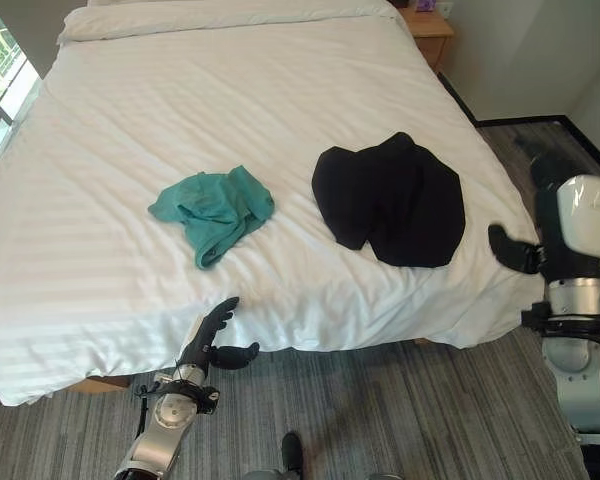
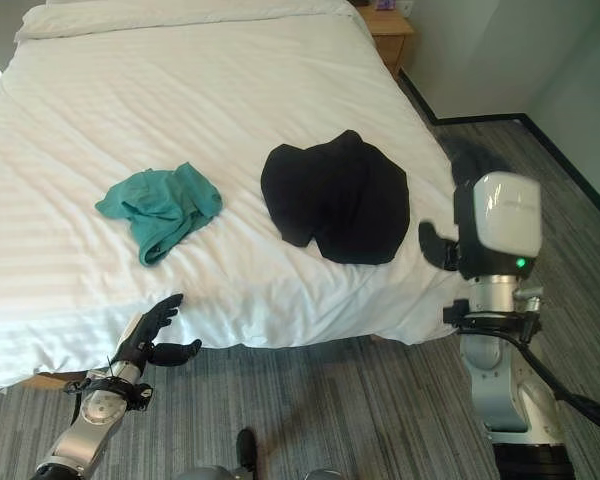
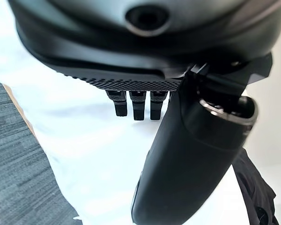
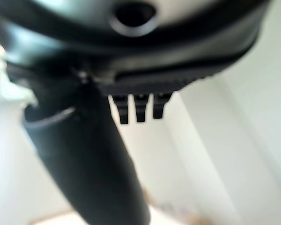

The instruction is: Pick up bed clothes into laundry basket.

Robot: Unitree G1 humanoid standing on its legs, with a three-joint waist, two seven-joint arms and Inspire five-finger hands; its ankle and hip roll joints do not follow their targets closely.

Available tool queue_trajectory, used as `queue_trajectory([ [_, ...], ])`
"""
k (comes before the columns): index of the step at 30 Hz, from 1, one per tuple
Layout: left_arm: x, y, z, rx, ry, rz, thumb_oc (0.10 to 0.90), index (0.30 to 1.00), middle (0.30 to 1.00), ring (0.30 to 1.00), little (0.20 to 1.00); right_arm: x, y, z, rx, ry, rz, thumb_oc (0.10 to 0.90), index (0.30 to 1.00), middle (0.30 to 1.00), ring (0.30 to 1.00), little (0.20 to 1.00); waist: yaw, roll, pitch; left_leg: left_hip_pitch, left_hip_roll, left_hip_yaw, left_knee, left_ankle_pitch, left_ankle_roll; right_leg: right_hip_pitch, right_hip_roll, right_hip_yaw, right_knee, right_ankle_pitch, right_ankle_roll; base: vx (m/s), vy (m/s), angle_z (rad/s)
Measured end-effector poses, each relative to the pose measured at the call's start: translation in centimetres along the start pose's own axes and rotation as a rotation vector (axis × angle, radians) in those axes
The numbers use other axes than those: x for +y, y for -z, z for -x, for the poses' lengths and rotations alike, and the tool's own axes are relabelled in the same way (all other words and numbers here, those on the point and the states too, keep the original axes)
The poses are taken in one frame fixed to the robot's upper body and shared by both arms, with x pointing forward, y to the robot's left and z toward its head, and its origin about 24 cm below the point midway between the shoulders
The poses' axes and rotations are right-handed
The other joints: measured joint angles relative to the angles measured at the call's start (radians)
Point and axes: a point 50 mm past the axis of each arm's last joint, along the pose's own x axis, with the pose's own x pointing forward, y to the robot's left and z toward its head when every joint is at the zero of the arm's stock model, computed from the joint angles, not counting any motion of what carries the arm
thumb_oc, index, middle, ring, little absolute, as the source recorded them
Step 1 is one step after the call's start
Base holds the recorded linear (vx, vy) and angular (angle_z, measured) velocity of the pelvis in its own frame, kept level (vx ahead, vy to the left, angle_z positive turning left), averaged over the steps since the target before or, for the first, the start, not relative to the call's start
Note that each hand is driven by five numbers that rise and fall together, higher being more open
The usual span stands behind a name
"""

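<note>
At about 7 o'clock the left hand [image 1: 212, 338] hovers by the bed's [image 1: 100, 150] near edge, fingers straight and spread, holding nothing. Up at 11 o'clock from it lies the teal garment [image 1: 212, 210], crumpled, likely light and limp; its raised folds should offer an easy pinch. At the bed's centre-right lies the black garment [image 1: 392, 198], soft, probably heavier. The right hand [image 1: 512, 250] hangs at 3 o'clock; its fingers are spread. A wooden nightstand [image 1: 428, 30] stands at 1 o'clock; nothing blocks either garment.

bed [image 1: 280, 90]: crumpled garment [image 1: 212, 212] left | larger garment [image 1: 390, 198] right, apart
</note>
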Motion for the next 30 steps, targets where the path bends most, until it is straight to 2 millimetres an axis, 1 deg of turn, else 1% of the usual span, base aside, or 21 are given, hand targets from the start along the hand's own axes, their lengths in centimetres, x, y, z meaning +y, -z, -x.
queue_trajectory([
  [1, 0.1, 0.1, 0.0, 0.002, -0.007, 0.001, 0.800, 0.900, 0.900, 0.900, 0.900, -0.2, -0.4, -0.1, -0.016, 0.020, -0.011, 0.800, 0.900, 0.900, 0.900, 0.900, -0.002, -0.001, 0.000, 0.002, 0.011, -0.008, 0.000, -0.001, -0.011, -0.009, 0.015, 0.002, -0.066, 0.031, -0.007, 0.14, -0.046, 0.29],
  [2, 0.3, 0.2, 0.1, 0.006, -0.011, -0.001, 0.800, 0.900, 0.900, 0.900, 0.900, -0.4, -0.7, -0.1, -0.030, 0.036, -0.019, 0.800, 0.900, 0.900, 0.900, 0.900, -0.013, -0.008, 0.000, 0.003, 0.015, -0.017, -0.001, 0.003, -0.020, -0.009, 0.022, 0.005, -0.128, 0.074, -0.005, 0.14, -0.076, 0.57],
  [3, 0.5, 0.4, 0.2, 0.013, -0.017, -0.003, 0.800, 0.900, 0.900, 0.900, 0.900, -0.4, -0.8, 0.0, -0.047, 0.044, -0.030, 0.800, 0.900, 0.900, 0.900, 0.900, -0.024, -0.029, -0.004, 0.003, 0.013, -0.055, -0.003, 0.001, -0.049, -0.015, 0.041, 0.016, -0.220, 0.135, -0.001, 0.10, -0.050, 0.76],
  [4, 0.6, 0.5, 0.4, 0.017, -0.015, -0.011, 0.800, 0.900, 0.900, 0.900, 0.900, -0.2, -0.6, 0.2, -0.041, 0.032, -0.029, 0.800, 0.900, 0.900, 0.900, 0.900, -0.023, -0.054, -0.010, 0.002, 0.005, -0.077, -0.006, -0.010, -0.066, -0.007, 0.049, 0.036, -0.293, 0.175, -0.002, 0.13, -0.108, 0.85],
  [5, 0.9, 0.6, 0.4, 0.018, -0.012, -0.025, 0.800, 0.900, 0.900, 0.900, 0.900, 0.1, -0.4, 0.6, -0.031, 0.013, -0.027, 0.800, 0.900, 0.900, 0.900, 0.900, -0.026, -0.090, -0.013, 0.000, -0.016, -0.091, -0.006, -0.013, -0.087, -0.001, 0.041, 0.038, -0.291, 0.200, -0.025, 0.07, -0.063, 0.78],
  [6, 0.7, 0.9, 0.5, 0.029, -0.011, -0.019, 0.800, 0.900, 0.900, 0.900, 0.900, 0.4, 0.0, 0.9, -0.016, -0.010, -0.022, 0.800, 0.900, 0.900, 0.900, 0.900, -0.024, -0.099, -0.019, 0.004, -0.015, -0.100, -0.006, -0.012, -0.104, 0.004, 0.041, 0.030, -0.285, 0.251, -0.073, 0.10, -0.134, 0.53],
  [7, 0.5, 1.3, 1.0, 0.042, -0.009, -0.011, 0.800, 0.900, 0.900, 0.900, 0.900, 1.1, 0.4, 1.0, -0.007, -0.046, -0.016, 0.800, 0.900, 0.900, 0.900, 0.900, -0.018, -0.094, -0.021, 0.014, 0.004, -0.088, -0.003, -0.008, -0.137, 0.009, 0.054, 0.016, -0.290, 0.251, -0.073, 0.09, -0.095, 0.25],
  [8, 0.4, 1.7, 1.3, 0.054, -0.008, -0.006, 0.800, 0.900, 0.900, 0.900, 0.900, 1.8, 0.9, 1.2, 0.001, -0.095, 0.000, 0.800, 0.900, 0.900, 0.900, 0.900, -0.008, -0.090, -0.023, 0.019, 0.017, -0.086, -0.003, -0.010, -0.147, 0.013, 0.066, 0.015, -0.292, 0.251, -0.073, 0.18, -0.153, 0.09],
  [9, 0.0, 2.5, 2.0, 0.083, 0.007, 0.005, 0.800, 0.900, 0.900, 0.900, 0.900, 3.3, 2.3, 1.7, 0.027, -0.210, 0.041, 0.800, 0.900, 0.900, 0.900, 0.900, 0.006, -0.083, -0.026, 0.019, 0.042, -0.093, -0.006, -0.015, -0.166, 0.030, 0.084, -0.007, -0.284, 0.249, -0.076, 0.18, -0.125, 0.11],
  [12, -0.5, 3.8, 3.1, 0.135, 0.051, 0.007, 0.800, 0.900, 0.900, 0.900, 0.900, 5.6, 5.1, 2.3, 0.094, -0.406, 0.125, 0.800, 0.900, 0.900, 0.900, 0.900, 0.025, -0.080, -0.029, 0.040, 0.068, -0.096, -0.006, -0.021, -0.181, 0.052, 0.108, -0.022, -0.285, 0.244, -0.084, 0.08, -0.057, 0.09],
  [13, -0.7, 3.9, 3.2, 0.139, 0.060, 0.007, 0.800, 0.900, 0.900, 0.900, 0.900, 5.9, 5.9, 2.7, 0.131, -0.439, 0.144, 0.800, 0.900, 0.900, 0.900, 0.900, 0.038, -0.078, -0.030, 0.046, 0.073, -0.097, -0.005, -0.020, -0.183, 0.052, 0.113, -0.023, -0.284, 0.245, -0.086, 0.09, -0.058, 0.04],
  [14, -0.7, 4.0, 3.2, 0.142, 0.060, 0.009, 0.800, 0.900, 0.900, 0.900, 0.900, 6.0, 6.1, 2.8, 0.153, -0.445, 0.136, 0.800, 0.900, 0.900, 0.900, 0.900, 0.043, -0.076, -0.029, 0.044, 0.075, -0.097, -0.003, -0.016, -0.181, 0.050, 0.116, -0.024, -0.284, 0.250, -0.092, 0.13, -0.071, 0.02],
  [15, -0.6, 4.4, 3.4, 0.158, 0.056, 0.010, 0.800, 0.900, 0.900, 0.900, 0.900, 6.6, 6.3, 2.6, 0.161, -0.463, 0.133, 0.800, 0.900, 0.900, 0.900, 0.900, 0.056, -0.071, -0.028, 0.042, 0.078, -0.099, -0.004, -0.016, -0.183, 0.058, 0.117, -0.035, -0.284, 0.249, -0.095, 0.11, -0.048, 0.11],
  [16, -0.8, 5.1, 3.5, 0.191, 0.062, 0.022, 0.800, 0.900, 0.900, 0.900, 0.900, 8.1, 7.2, 1.9, 0.157, -0.577, 0.201, 0.800, 0.900, 0.900, 0.900, 0.900, 0.055, -0.062, -0.033, 0.064, 0.079, -0.110, -0.006, -0.028, -0.199, 0.085, 0.116, -0.049, -0.285, 0.240, -0.104, 0.08, -0.033, 0.23],
  [18, -0.8, 5.0, 3.5, 0.186, 0.061, 0.021, 0.800, 0.900, 0.900, 0.900, 0.900, 8.3, 8.1, 1.6, 0.186, -0.596, 0.234, 0.800, 0.900, 0.900, 0.900, 0.900, 0.069, -0.061, -0.035, 0.066, 0.079, -0.131, -0.006, -0.028, -0.199, 0.098, 0.114, -0.070, -0.285, 0.232, -0.108, 0.07, -0.032, 0.35],
  [19, -0.7, 5.2, 3.6, 0.192, 0.060, 0.019, 0.800, 0.900, 0.900, 0.900, 0.900, 8.3, 8.3, 1.0, 0.198, -0.586, 0.238, 0.800, 0.900, 0.900, 0.900, 0.900, 0.075, -0.060, -0.035, 0.065, 0.078, -0.141, -0.006, -0.027, -0.199, 0.098, 0.112, -0.076, -0.285, 0.230, -0.111, 0.06, -0.028, 0.21],
  [20, -0.7, 5.4, 3.7, 0.204, 0.060, 0.018, 0.800, 0.900, 0.900, 0.900, 0.900, 8.6, 8.2, 0.4, 0.198, -0.588, 0.239, 0.800, 0.900, 0.900, 0.900, 0.900, 0.091, -0.058, -0.036, 0.064, 0.077, -0.142, -0.006, -0.027, -0.199, 0.099, 0.111, -0.077, -0.285, 0.230, -0.111, 0.05, -0.026, 0.13],
  [23, -0.6, 5.8, 4.1, 0.219, 0.057, 0.031, 0.800, 0.900, 0.900, 0.900, 0.900, 9.2, 8.1, -0.4, 0.190, -0.603, 0.251, 0.800, 0.900, 0.900, 0.900, 0.900, 0.113, -0.059, -0.036, 0.063, 0.076, -0.149, -0.003, -0.024, -0.194, 0.098, 0.110, -0.080, -0.285, 0.233, -0.116, 0.04, -0.031, 0.07],
  [26, -0.5, 6.4, 4.4, 0.245, 0.056, 0.029, 0.800, 0.900, 0.900, 0.900, 0.900, 10.8, 7.8, -1.1, 0.187, -0.645, 0.253, 0.800, 0.900, 0.900, 0.900, 0.900, 0.129, -0.062, -0.038, 0.044, 0.076, -0.153, -0.001, -0.022, -0.197, 0.084, 0.108, -0.090, -0.285, 0.233, -0.115, -0.01, -0.029, 0.07],
  [28, -0.4, 6.7, 4.4, 0.262, 0.049, 0.039, 0.800, 0.900, 0.900, 0.900, 0.900, 11.3, 7.7, -1.0, 0.215, -0.646, 0.217, 0.800, 0.900, 0.900, 0.900, 0.900, 0.142, -0.064, -0.038, 0.023, 0.075, -0.156, -0.001, -0.015, -0.205, 0.061, 0.106, -0.097, -0.284, 0.235, -0.117, -0.08, -0.039, 0.07],
  [30, -0.1, 7.5, 4.2, 0.290, 0.041, 0.027, 0.800, 0.900, 0.900, 0.900, 0.900, 13.0, 7.5, -1.1, 0.285, -0.667, 0.165, 0.800, 0.900, 0.900, 0.900, 0.900, 0.147, -0.067, -0.036, -0.035, 0.074, -0.161, 0.000, 0.000, -0.215, 0.009, 0.106, -0.102, -0.284, 0.247, -0.131, -0.09, -0.034, 0.08],
])
